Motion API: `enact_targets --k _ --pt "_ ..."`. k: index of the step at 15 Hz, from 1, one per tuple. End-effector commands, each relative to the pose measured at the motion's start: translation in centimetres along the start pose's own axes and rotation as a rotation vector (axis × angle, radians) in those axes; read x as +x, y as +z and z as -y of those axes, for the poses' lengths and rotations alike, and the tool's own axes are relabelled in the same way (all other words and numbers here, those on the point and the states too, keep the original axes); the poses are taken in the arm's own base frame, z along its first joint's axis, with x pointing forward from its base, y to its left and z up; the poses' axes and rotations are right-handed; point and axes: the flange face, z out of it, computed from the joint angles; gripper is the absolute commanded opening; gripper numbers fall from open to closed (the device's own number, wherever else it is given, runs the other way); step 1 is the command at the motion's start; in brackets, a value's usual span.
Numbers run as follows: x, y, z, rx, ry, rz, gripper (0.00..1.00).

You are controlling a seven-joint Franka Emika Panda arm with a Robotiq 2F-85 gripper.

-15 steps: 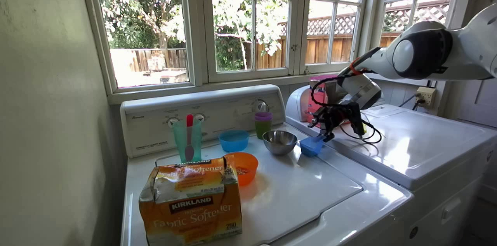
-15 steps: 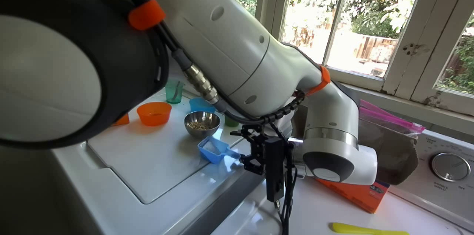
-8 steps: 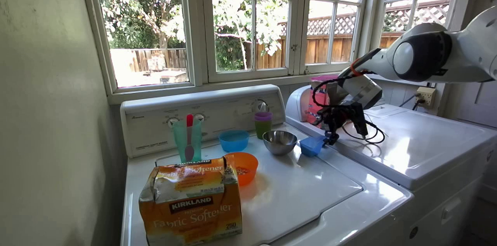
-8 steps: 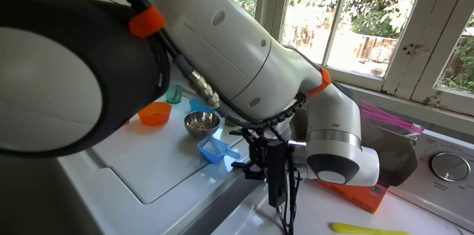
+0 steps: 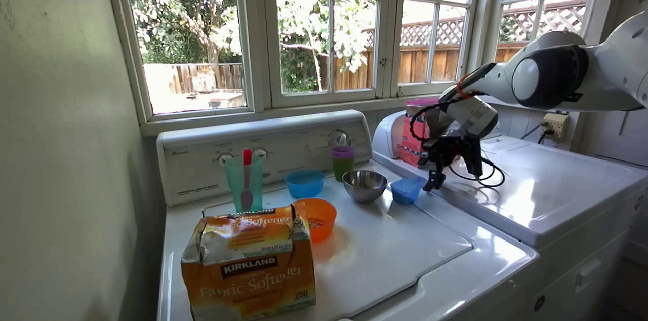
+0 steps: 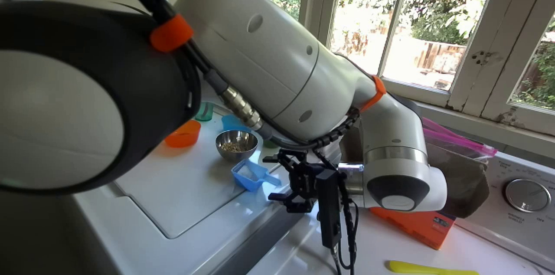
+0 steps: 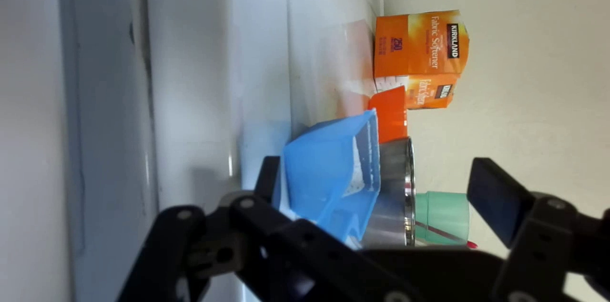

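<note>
Blue all over, the scoop (image 6: 248,183) sits mouth-up on the bench (image 6: 186,199) near the metal bowl (image 6: 239,155), handle (image 6: 271,179) jutting toward the jaws. They stand spread, pinching nothing, so the bench seems to carry the scoop's weight; whether they brush the handle is hard to tell from these angles.

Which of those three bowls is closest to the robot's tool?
The shiny metal bowl, standing just past the blue scoop from the tool. The orange bowl and the round blue bowl both sit farther off, and neither is metal.
</note>
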Motion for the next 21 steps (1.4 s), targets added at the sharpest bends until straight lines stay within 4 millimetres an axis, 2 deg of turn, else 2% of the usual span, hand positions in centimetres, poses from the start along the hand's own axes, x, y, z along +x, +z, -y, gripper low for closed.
enact_targets --k 1,3,6,21 --pt "0.6 0.0 -1.0 -0.042 -0.104 -0.020 1.00" --pt "0.5 -0.3 -0.9 -0.026 -0.125 -0.087 1.00" --pt "0.4 -0.7 0.1 -0.032 -0.061 -0.047 1.00" --pt "0.8 -0.2 -0.2 0.086 -0.130 -0.128 1.00"
